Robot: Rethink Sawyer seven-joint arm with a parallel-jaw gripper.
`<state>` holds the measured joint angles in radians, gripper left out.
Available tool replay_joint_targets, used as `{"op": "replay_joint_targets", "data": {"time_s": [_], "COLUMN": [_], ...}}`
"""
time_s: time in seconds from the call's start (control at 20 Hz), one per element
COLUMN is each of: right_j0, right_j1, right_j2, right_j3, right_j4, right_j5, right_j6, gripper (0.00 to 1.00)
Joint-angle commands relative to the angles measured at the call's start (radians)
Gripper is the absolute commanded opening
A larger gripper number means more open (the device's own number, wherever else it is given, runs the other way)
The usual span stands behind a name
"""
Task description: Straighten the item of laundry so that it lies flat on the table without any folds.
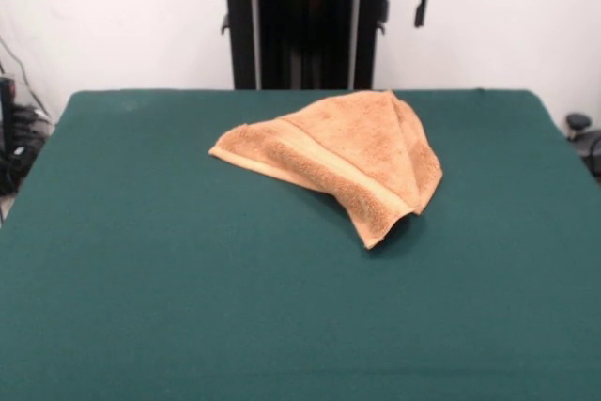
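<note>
Across the dark green tabletop (141,307) lies 1 orange-tan terry towel (343,152), folded into a rough triangle, set a little right of centre toward the far edge. Its banded hem runs from the left corner down to a point at lower right; the apex points to the far side. Above, at right, 1 pincer (422,8) hangs clear, whether spread or pressed together I cannot tell.
</note>
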<state>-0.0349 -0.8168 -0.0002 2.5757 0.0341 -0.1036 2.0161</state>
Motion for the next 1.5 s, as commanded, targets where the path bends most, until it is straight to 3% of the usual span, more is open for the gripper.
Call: {"op": "replay_joint_targets", "data": {"time_s": [0.05, 0.35, 0.5, 1.2, 1.5], "right_j0": [0.121, 0.06, 0.069, 0.019, 0.032], "right_j1": [0.005, 0.095, 0.092, 0.268, 0.293], "right_j2": [-0.105, -0.056, -0.069, -0.023, -0.037], "right_j3": [-0.108, -0.126, -0.157, -0.259, -0.306], "right_j4": [-0.008, -0.052, -0.066, -0.147, -0.162], "right_j5": [0.333, 0.227, 0.251, 0.082, 0.054], "right_j6": [0.01, 0.044, 0.052, 0.082, 0.097], "gripper": [1.0, 1.0, 1.0, 1.0, 1.0]}}
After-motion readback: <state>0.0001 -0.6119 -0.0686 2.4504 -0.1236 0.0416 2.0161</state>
